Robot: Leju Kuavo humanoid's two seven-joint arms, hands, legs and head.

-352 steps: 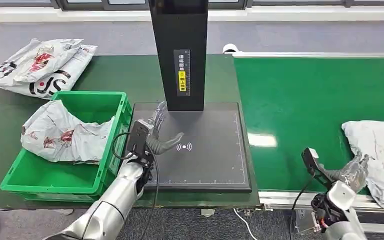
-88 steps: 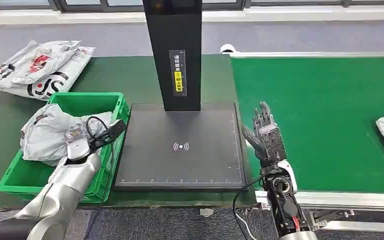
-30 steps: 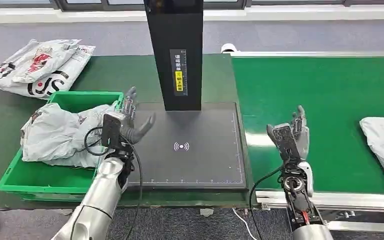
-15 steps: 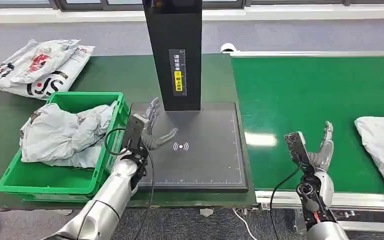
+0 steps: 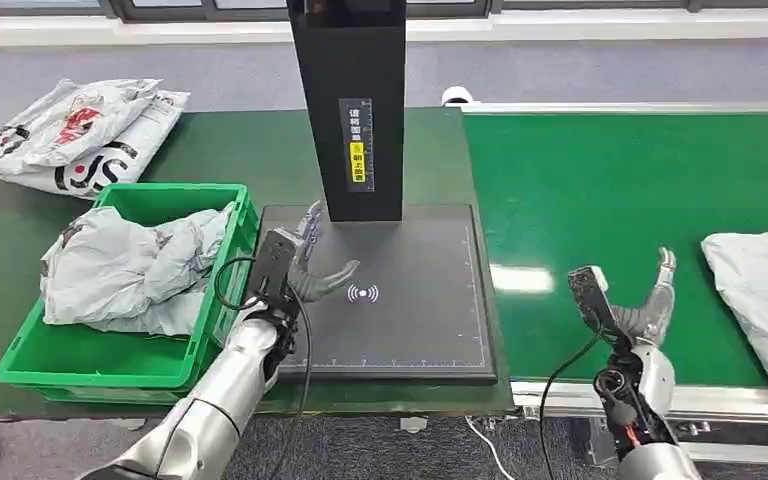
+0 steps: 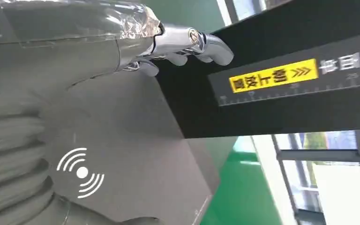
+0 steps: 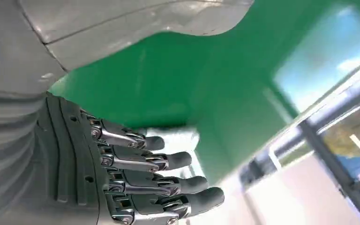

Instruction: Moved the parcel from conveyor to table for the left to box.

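- Left robot hand point(image 5: 310, 262) hovers over the flat black scanner pad point(image 5: 410, 330), near the pad's edge beside the green plastic crate point(image 5: 80, 365), fingers spread, holding nothing.
- Right robot hand point(image 5: 650, 300) is over the green conveyor belt point(image 5: 600, 190), on the far side of the pad from the crate, fingers apart and empty.
- Grey plastic parcel point(image 5: 765, 295) lies on the belt beyond that hand, apart from it.
- A crumpled grey bag point(image 5: 130, 265) sits inside the crate.
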